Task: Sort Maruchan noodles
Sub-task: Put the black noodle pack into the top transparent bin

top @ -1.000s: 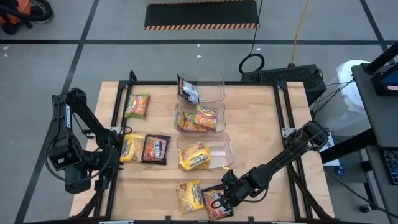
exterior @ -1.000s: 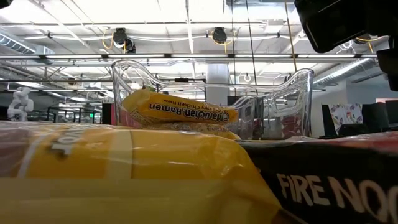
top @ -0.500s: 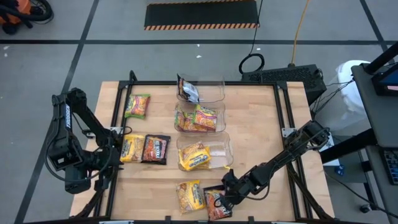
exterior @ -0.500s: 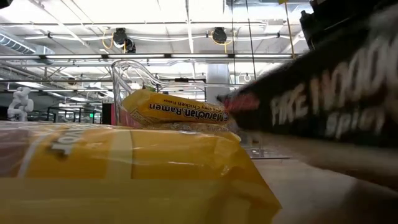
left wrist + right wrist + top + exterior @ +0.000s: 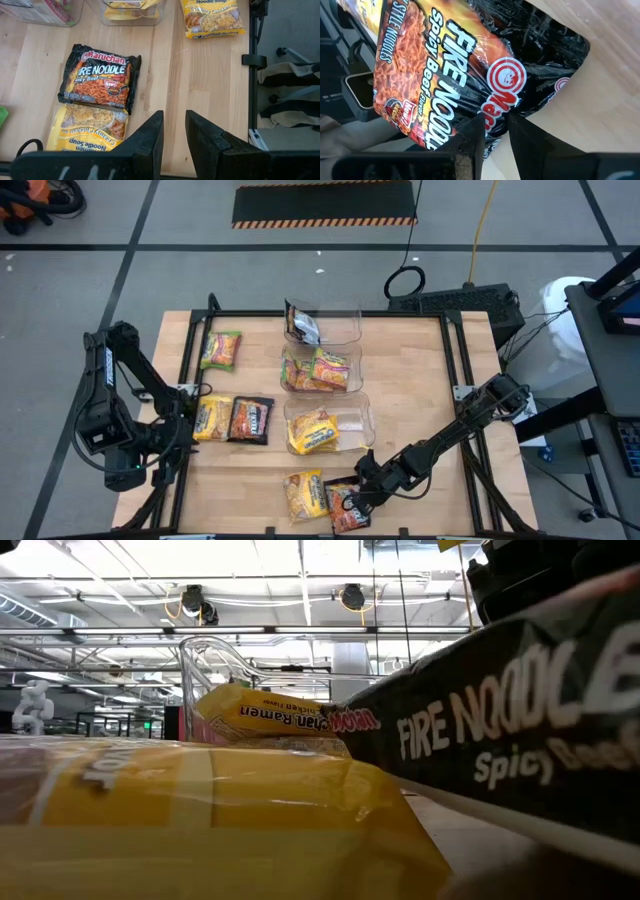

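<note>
My right gripper (image 5: 358,492) is at the table's near edge, part open at a dark Fire Noodle packet (image 5: 346,508), which fills the right of the low view (image 5: 500,730), tilted. A yellow packet (image 5: 303,495) lies flat beside it. My left gripper (image 5: 174,130) waits open over the table's left edge (image 5: 188,423), near a yellow packet (image 5: 90,127) and a second dark packet (image 5: 100,77), both lying flat. A green-yellow packet (image 5: 221,350) lies farther off on the left. My right gripper has its two fingers, still apart, at the end of the dark packet that bears the red Maruchan logo (image 5: 506,80). The fingers come slanting down from the table's right. The packet is tilted; whether its low end touches the table I cannot tell.
Three clear bins stand in a row down the table's middle: the far one (image 5: 340,325) holds a dark packet, the middle one (image 5: 320,368) several green-yellow ones, the near one (image 5: 350,425) a yellow packet (image 5: 270,715). Bare wood lies right of the bins.
My right gripper has stayed about where it was, at the dark packet. The packet lay flat a second ago; it has since tipped up.
</note>
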Controlling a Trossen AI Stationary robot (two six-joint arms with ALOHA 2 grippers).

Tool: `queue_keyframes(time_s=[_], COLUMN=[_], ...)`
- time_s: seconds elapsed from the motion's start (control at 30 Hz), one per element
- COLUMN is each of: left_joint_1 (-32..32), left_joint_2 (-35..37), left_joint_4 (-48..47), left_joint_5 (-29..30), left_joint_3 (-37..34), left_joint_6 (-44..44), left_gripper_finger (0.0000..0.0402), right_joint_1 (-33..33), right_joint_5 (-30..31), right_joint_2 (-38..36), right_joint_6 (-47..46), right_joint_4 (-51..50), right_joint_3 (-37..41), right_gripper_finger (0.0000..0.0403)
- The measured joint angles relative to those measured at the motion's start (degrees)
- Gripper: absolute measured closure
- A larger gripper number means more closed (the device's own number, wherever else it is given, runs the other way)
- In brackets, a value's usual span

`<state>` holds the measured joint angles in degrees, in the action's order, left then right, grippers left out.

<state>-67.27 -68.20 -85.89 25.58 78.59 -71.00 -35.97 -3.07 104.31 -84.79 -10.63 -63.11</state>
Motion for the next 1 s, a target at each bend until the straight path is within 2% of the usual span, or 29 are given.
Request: queue_keyframes(time_s=[0.33,0.6,0.8,0.9,1.0], left_joint_1=[0.0,0.0,0.0,0.0,0.0], left_joint_2=[0.0,0.0,0.0,0.0,0.0], left_joint_4=[0.0,0.0,0.0,0.0,0.0], left_joint_5=[0.0,0.0,0.0,0.0,0.0], left_joint_3=[0.0,0.0,0.0,0.0,0.0], left_joint_6=[0.0,0.0,0.4,0.4,0.4], left_gripper_finger=[0.0316,0.0316,0.0316,0.0316,0.0316], right_joint_1=[1.6,2.5,3.0,3.1,3.1], right_joint_5=[0.0,-0.2,-1.1,-1.5,-1.5], right_joint_2=[0.6,4.3,4.8,4.9,4.9], right_joint_6=[2.4,6.0,5.5,6.0,6.0], right_joint_4=[0.5,9.1,10.1,10.1,10.1], right_joint_3=[0.0,0.0,-0.1,-0.1,-0.1], right_gripper_finger=[0.0321,0.0321,0.0323,0.0337,0.0367])
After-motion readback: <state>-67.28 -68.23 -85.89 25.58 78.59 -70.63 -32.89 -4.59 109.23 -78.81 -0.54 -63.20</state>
